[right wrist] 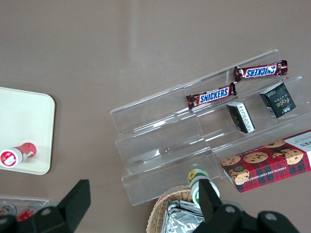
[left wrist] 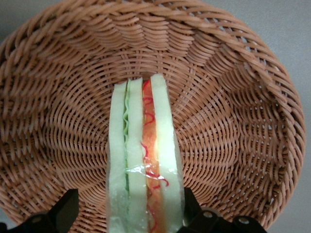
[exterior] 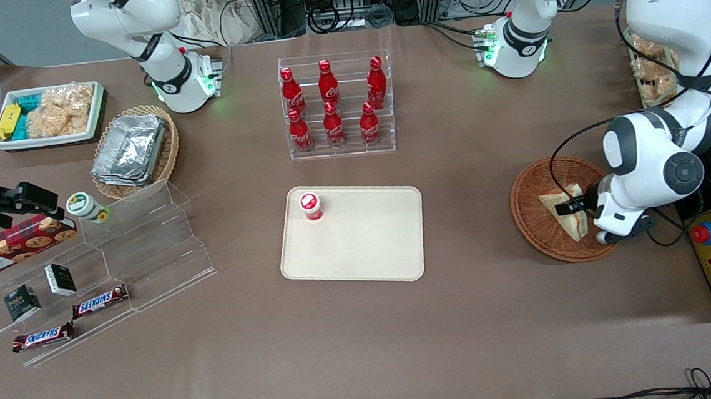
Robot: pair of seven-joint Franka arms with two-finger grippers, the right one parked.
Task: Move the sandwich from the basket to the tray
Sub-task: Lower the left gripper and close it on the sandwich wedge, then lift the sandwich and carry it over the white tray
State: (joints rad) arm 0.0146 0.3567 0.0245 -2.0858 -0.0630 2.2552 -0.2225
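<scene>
Grasp step: the left gripper [left wrist: 129,213] straddles the pale triangular sandwich [left wrist: 145,160] in the reddish-brown wicker basket [left wrist: 233,111], jaws wide, one finger touching; close next, then lift toward the beige plastic tray [exterior: 365,249].

The gripper [exterior: 572,207] is reaching into the basket [exterior: 535,221], its fingers lying against the sandwich [exterior: 566,210]; 1 red-capped cup [exterior: 310,206] is standing on the tray [exterior: 358,243].
</scene>
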